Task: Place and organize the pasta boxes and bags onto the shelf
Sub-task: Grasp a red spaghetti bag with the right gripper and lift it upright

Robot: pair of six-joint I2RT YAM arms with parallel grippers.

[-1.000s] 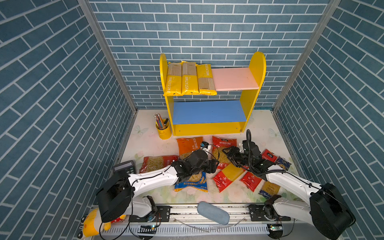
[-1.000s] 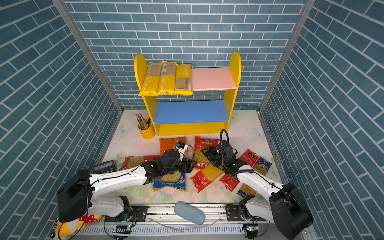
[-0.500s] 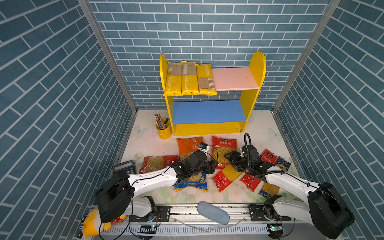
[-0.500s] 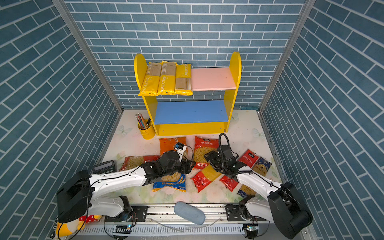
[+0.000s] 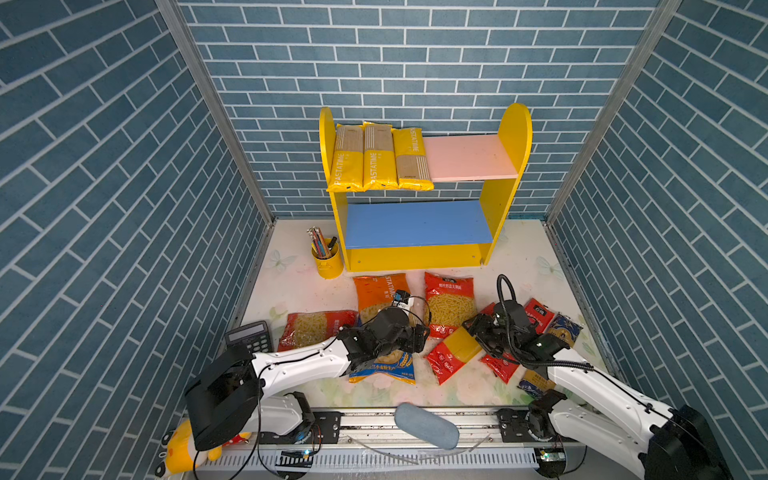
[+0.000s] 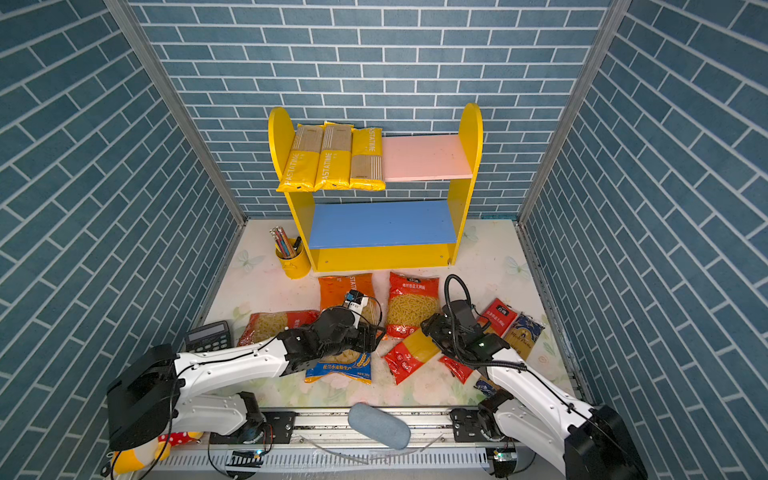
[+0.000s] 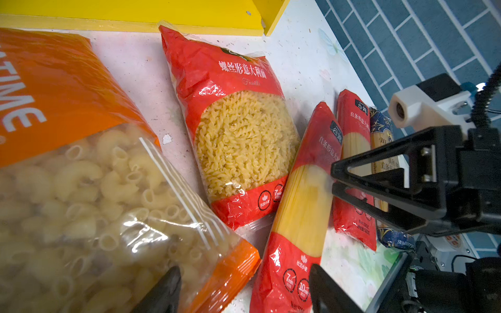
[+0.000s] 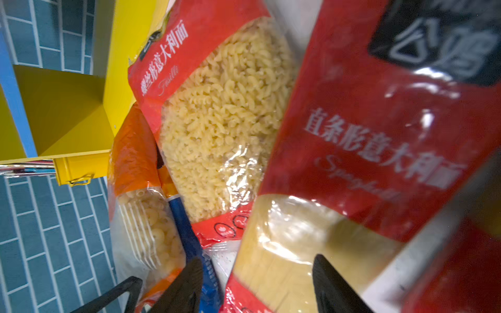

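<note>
1. The shelf (image 5: pixel 509 166) stood at the back of the table (image 5: pixel 291 286), close to the brick wall. Three yellow PASTATIME packs (image 5: pixel 378 156) lay side by side on the left part of its pink upper board (image 5: pixel 469 158).
2. The other packs lay flat on the table in front of the shelf. An orange macaroni bag (image 5: pixel 376 291) and a red fusilli bag (image 5: pixel 449 303) lay nearest it. A red macaroni bag (image 5: pixel 316 328) lay further left, and a blue bag (image 5: pixel 384 365) was partly under the left arm.
3. The left gripper (image 7: pixel 244 268) hung low beside the near corner of the orange macaroni bag, jaws well apart, holding nothing.
4. The right gripper (image 8: pixel 257 257) hovered at the red spaghetti pack (image 5: pixel 455 353), jaws parted, nothing clamped. In the right wrist view one finger lay over the pack's clear window and the other past its edge. Whether the tips touched the pack could not be told.
5. A dark-blue spaghetti pack (image 5: pixel 561 332) lay beside the right arm, near the table's right edge.
6. A yellow pencil cup (image 5: pixel 327 262) stood by the shelf's left foot, and a calculator (image 5: pixel 249 336) lay at the table's left edge.
</note>
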